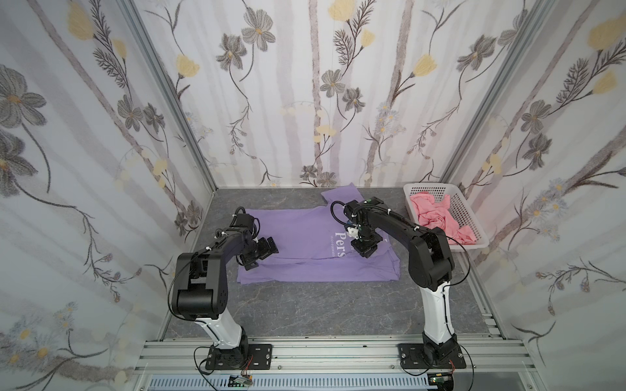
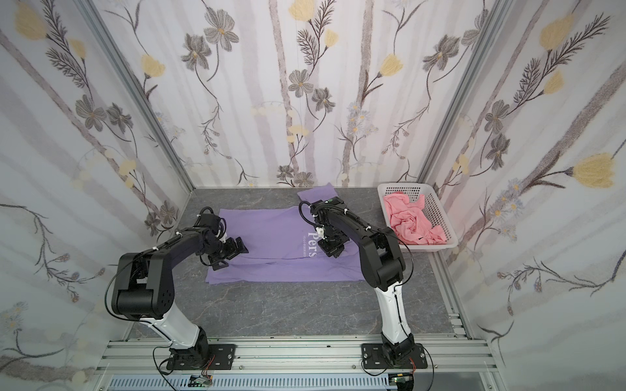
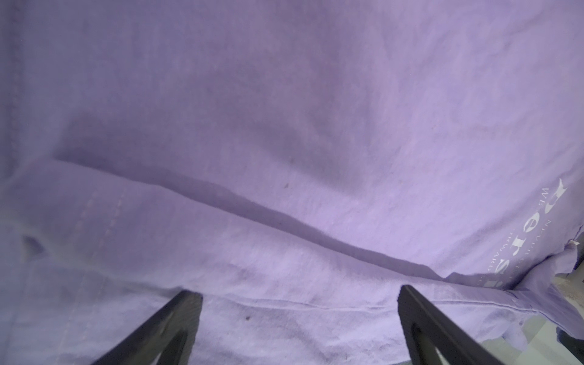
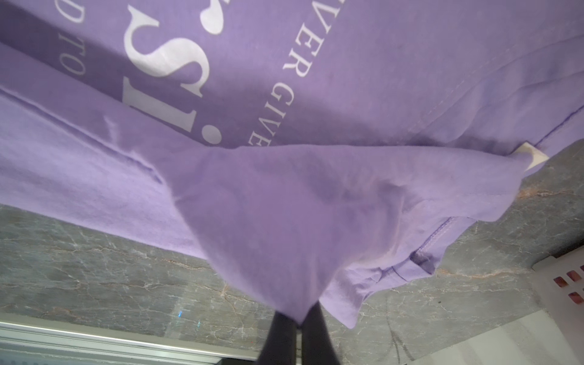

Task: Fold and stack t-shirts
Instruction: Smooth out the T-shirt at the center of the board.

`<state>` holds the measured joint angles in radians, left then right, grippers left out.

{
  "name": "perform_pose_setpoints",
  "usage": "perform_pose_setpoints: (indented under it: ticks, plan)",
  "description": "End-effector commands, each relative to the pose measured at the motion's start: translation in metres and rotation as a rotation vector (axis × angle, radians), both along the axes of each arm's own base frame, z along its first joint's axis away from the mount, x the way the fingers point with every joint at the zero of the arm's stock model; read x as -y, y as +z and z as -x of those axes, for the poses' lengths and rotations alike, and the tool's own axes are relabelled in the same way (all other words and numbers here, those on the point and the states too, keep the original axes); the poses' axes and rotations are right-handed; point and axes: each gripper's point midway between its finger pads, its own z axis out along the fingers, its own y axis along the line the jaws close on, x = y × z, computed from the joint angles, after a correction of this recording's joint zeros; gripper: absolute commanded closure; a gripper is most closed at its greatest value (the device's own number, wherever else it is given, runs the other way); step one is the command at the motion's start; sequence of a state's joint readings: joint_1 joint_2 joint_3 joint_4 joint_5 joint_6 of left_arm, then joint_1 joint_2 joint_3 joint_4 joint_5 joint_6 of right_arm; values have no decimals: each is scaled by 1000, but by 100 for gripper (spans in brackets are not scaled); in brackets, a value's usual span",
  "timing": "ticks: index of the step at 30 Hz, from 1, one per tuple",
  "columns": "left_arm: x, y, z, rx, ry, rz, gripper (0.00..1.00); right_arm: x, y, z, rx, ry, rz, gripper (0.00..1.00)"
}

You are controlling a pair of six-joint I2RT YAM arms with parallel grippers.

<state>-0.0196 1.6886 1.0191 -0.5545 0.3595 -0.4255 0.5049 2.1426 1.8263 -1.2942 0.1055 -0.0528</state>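
Right fingers (image 4: 281, 344) pinching purple t-shirt (image 4: 284, 205) — tips buried, lettering (image 1: 340, 243) seemingly half-covered

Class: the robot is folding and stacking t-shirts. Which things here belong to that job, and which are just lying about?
Job: purple t-shirt, pinched by the right gripper; pink garment; left gripper, jaws open.
Lying about: basket holding the pink garment; flowered walls.
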Motion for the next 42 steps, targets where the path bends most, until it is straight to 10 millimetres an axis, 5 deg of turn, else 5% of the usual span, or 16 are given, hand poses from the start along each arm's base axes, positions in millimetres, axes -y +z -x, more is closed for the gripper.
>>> perform_pose_setpoints:
  ticks: [1, 11, 23, 27, 31, 37, 42]
  plan:
    - [-1, 2, 0, 1, -5, -9, 0, 1, 4, -11, 24, 11, 27, 100]
    - [-3, 10, 2, 12, -14, -20, 0, -16, 3, -58, 110, 24, 30, 100]
    - [-2, 13, 3, 17, -15, -17, 0, -22, -19, -93, 158, 46, 77, 100]
    - [-1, 11, 5, 12, -14, -13, 0, -22, -24, -101, 173, 41, 95, 86]
    - [-1, 11, 6, 14, -12, -11, 0, -16, -19, -100, 172, -5, 94, 62]
    - [-2, 10, 5, 18, -12, -20, 0, -5, 17, -97, 180, -146, -44, 59]
    - [-6, 10, 0, 30, -16, -43, 0, -22, 24, -61, 43, -182, -253, 59]
